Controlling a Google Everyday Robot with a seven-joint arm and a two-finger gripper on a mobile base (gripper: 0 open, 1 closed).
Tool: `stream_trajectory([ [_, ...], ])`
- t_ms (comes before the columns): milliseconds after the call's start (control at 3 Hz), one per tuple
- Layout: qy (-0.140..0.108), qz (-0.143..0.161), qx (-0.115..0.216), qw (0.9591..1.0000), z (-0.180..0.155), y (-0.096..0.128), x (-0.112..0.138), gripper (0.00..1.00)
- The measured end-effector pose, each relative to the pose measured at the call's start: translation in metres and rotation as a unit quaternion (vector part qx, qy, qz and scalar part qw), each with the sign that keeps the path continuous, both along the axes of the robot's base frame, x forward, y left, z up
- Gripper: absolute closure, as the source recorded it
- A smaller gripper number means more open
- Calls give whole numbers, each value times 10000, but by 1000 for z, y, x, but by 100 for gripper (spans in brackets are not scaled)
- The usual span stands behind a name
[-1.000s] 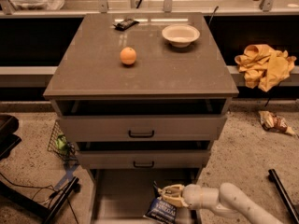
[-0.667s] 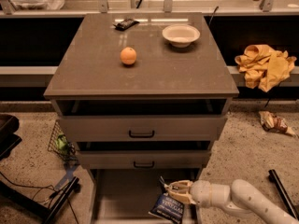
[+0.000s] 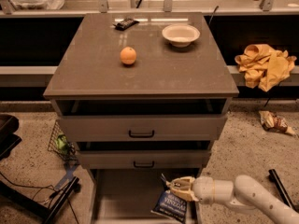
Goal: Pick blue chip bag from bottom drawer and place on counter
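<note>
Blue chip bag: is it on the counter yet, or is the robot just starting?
Done: the deep grey bottom drawer is open. In hand: the gripper is at the top edge of the small dark-blue chip bag, at that drawer's right side. Left: lifting it onto the grey-brown stone counter.

Robot lab: claw (image 3: 174, 187) at bottom drawer (image 3: 122, 196)

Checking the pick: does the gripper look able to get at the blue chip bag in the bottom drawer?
Probably yes. The gripper sits right at the top edge of the blue chip bag, the bottom drawer stands open, and nothing covers the bag.
</note>
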State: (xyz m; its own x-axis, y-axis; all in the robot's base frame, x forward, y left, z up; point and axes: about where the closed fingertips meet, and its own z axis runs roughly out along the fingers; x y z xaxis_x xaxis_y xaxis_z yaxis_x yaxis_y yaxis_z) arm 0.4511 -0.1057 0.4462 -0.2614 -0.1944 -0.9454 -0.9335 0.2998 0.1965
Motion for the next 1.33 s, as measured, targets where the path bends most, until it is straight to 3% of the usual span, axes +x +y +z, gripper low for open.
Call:
stream_trajectory([
  [333, -200, -18, -53, 9998, 27, -1, 4, 100],
  [667, -224, -282, 36, 9993, 90, -20, 3, 100],
  [1333, -364, -926, 119, 9950, 243, -86, 22, 100],
])
